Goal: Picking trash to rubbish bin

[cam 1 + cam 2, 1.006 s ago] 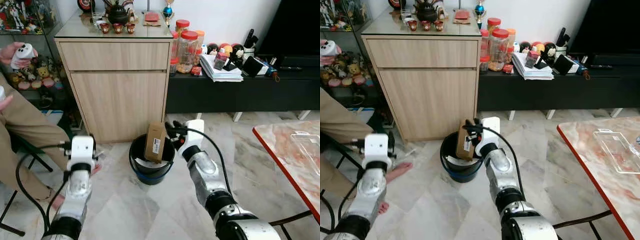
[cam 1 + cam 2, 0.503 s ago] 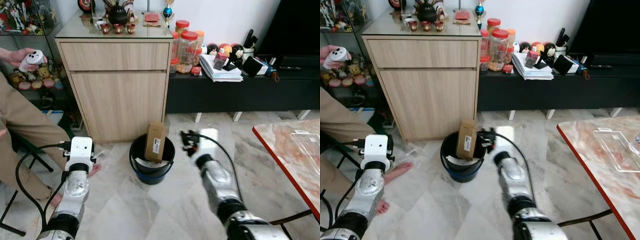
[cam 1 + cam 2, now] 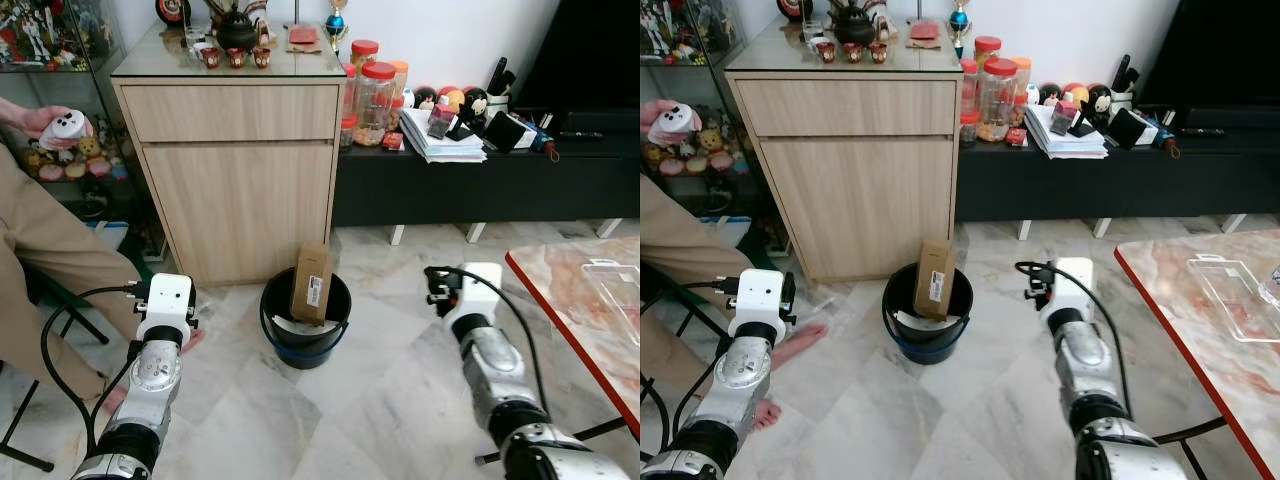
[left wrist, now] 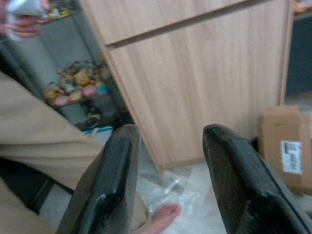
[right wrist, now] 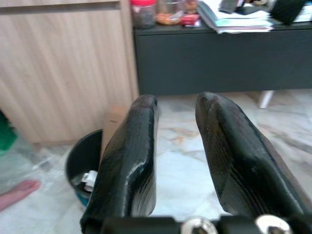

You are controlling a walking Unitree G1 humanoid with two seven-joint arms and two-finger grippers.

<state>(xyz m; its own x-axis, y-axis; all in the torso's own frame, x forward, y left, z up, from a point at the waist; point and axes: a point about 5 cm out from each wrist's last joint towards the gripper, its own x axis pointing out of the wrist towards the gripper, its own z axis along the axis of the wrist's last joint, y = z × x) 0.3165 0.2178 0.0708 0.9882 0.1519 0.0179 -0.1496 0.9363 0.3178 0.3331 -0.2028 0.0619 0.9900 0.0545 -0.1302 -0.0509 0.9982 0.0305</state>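
Brown cardboard box [image 3: 312,283] with a white barcode label is standing upright inside the black bucket bin [image 3: 282,330], top half sticking above the rim, white scraps lying under it. Bin is sitting on the marble floor [image 3: 350,410] just in front of the wooden cabinet [image 3: 235,170]. Right hand [image 5: 175,146] is hovering well right of the bin, fingers parted, gripping nothing. Left hand [image 4: 168,180] is hanging left of the bin, fingers spread apart, empty. A person's hand [image 3: 40,120] is holding a white toy left of the cabinet; a bare foot [image 3: 800,342] is resting left of the bin.
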